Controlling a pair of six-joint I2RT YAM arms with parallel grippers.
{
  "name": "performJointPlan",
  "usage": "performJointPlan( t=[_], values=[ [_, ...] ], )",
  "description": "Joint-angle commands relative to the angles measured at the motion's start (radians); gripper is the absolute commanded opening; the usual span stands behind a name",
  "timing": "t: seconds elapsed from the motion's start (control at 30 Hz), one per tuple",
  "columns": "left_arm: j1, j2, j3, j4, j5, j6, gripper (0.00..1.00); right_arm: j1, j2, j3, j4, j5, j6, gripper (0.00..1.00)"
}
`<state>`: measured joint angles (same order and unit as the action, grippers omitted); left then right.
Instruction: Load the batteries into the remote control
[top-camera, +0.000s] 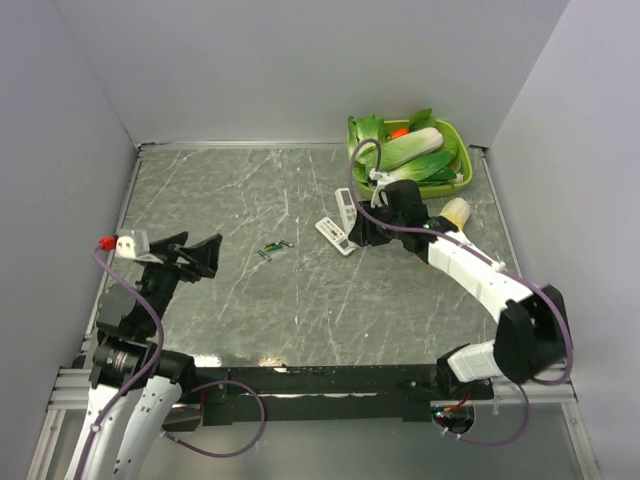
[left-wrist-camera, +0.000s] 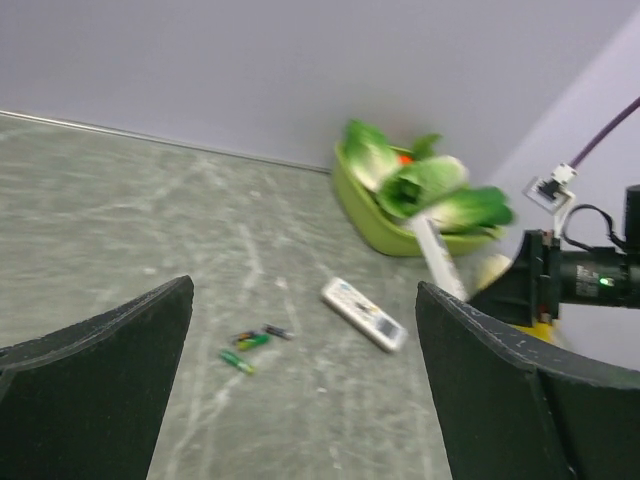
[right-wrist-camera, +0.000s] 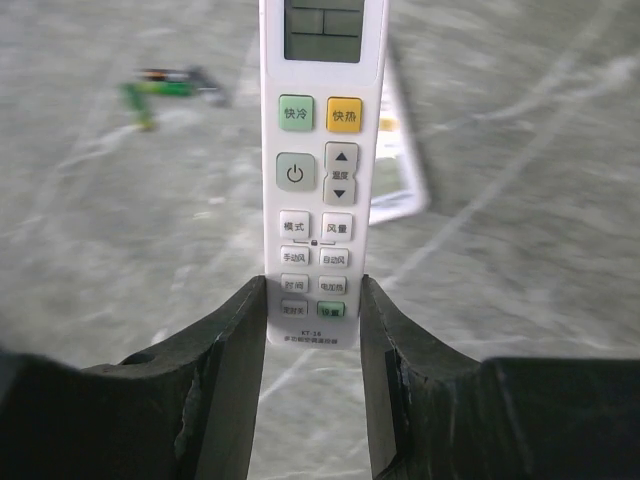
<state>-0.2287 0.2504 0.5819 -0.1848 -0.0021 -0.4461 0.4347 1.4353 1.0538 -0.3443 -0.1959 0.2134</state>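
Note:
My right gripper is shut on the bottom end of the slim white remote control, button face toward the wrist camera, lifted off the table. The same remote control shows as a white stick in the left wrist view. The green batteries lie together on the grey table, left of the right gripper. At the table's left side my left gripper hangs open and empty, pointing toward the batteries.
A second, slightly wider white remote lies flat on the table just under the held one. A green basket of vegetables stands in the back right corner, with a pale yellow item beside it. Walls enclose three sides.

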Motion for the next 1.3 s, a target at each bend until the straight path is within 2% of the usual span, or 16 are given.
performJointPlan(
  t=[0.0, 0.1, 0.27, 0.6, 0.7, 0.93, 1.27],
  values=[
    [-0.003, 0.09, 0.038, 0.145, 0.25, -0.133, 0.97, 0.032, -0.163, -0.106, 0.204, -0.241, 0.079, 0.03],
    [-0.003, 0.164, -0.011, 0.284, 0.405, -0.257, 0.97, 0.065, -0.265, -0.202, 0.299, -0.321, 0.136, 0.02],
    [-0.008, 0.314, -0.1, 0.605, 0.562, -0.431, 0.97, 0.124, -0.398, -0.348, 0.51, -0.459, 0.247, 0.02],
    [-0.133, 0.495, -0.226, 1.033, 0.568, -0.627, 0.97, 0.226, -0.477, -0.486, 0.801, -0.554, 0.397, 0.02],
    [-0.165, 0.513, -0.228, 1.088, 0.559, -0.64, 0.97, 0.249, -0.46, -0.494, 0.847, -0.568, 0.422, 0.02],
    [-0.205, 0.527, -0.229, 1.055, 0.516, -0.634, 0.97, 0.3, -0.429, -0.502, 0.945, -0.579, 0.469, 0.02],
    [-0.256, 0.567, -0.24, 1.119, 0.516, -0.697, 0.99, 0.346, -0.382, -0.476, 0.978, -0.579, 0.477, 0.02]
  ],
)
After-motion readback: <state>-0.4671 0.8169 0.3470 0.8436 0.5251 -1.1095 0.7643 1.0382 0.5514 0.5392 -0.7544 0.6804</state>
